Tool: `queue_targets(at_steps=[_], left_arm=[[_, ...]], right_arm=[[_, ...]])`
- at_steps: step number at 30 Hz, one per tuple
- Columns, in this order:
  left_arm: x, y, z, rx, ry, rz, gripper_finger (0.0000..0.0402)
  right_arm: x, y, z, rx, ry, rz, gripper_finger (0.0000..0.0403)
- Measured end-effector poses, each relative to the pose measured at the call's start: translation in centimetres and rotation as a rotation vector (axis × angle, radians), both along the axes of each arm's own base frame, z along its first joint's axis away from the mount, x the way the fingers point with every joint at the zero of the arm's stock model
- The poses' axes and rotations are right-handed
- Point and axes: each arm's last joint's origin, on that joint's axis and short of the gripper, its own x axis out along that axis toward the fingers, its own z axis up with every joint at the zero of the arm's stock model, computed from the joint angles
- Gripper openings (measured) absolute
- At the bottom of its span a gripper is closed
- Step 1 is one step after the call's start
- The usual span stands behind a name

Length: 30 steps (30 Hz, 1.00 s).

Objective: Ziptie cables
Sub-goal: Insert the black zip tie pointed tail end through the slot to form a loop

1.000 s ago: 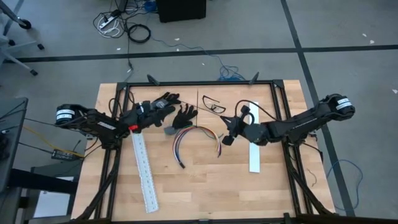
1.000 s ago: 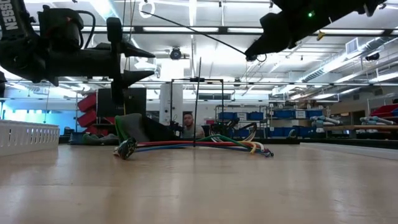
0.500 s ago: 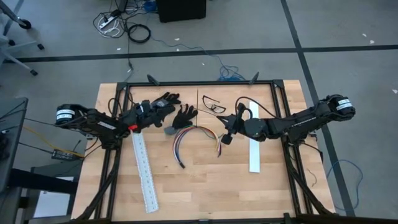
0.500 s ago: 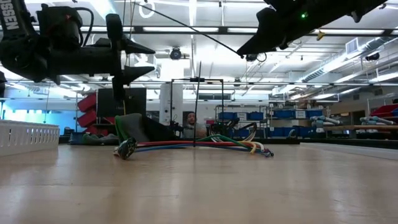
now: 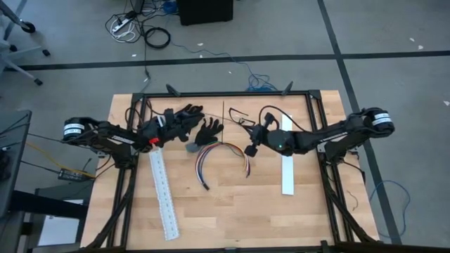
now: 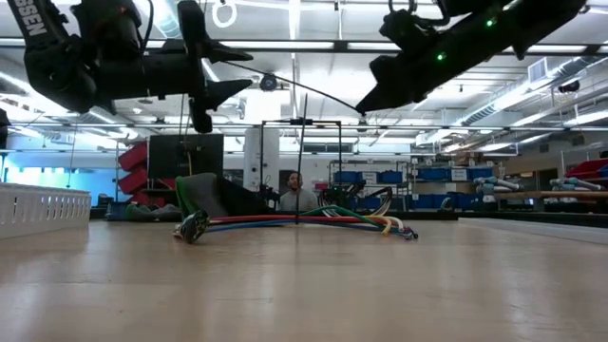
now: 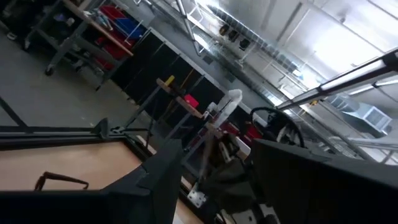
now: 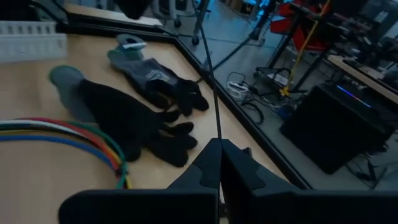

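The right gripper (image 5: 251,150), fingers pinched shut on a thin black zip tie, is hovering beside the cables (image 5: 223,153); it should stay shut while descending. The left gripper (image 5: 171,124) is waiting half-open, empty.

Overhead and tabletop-level views, both on the cables (image 5: 223,159), perhaps distantly.

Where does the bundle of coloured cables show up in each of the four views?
High view: the cables lie in an arch at the table's middle.
Low view: a flat streak across mid-picture, on the tabletop.
Left wrist view: not in it.
Right wrist view: at the left edge, curving down.
Shared landmark: the black gloves beside the bundle, seen in the right wrist view too.
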Motion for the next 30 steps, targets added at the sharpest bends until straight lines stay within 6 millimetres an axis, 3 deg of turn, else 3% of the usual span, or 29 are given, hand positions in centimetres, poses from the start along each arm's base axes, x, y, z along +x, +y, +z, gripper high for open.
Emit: queue_targets(at_steps=[14,30], left_arm=[[0.09,0.15,-0.48,0.007,0.061,0.042,0.0186],[-0.2,0.5,0.02,-0.005,0.002,0.116,0.0186]], right_arm=[[0.48,-0.71,-0.31,-0.011,0.01,0.047,0.0],[0.49,-0.84,-0.36,-0.001,0.012,0.055,0.0]])
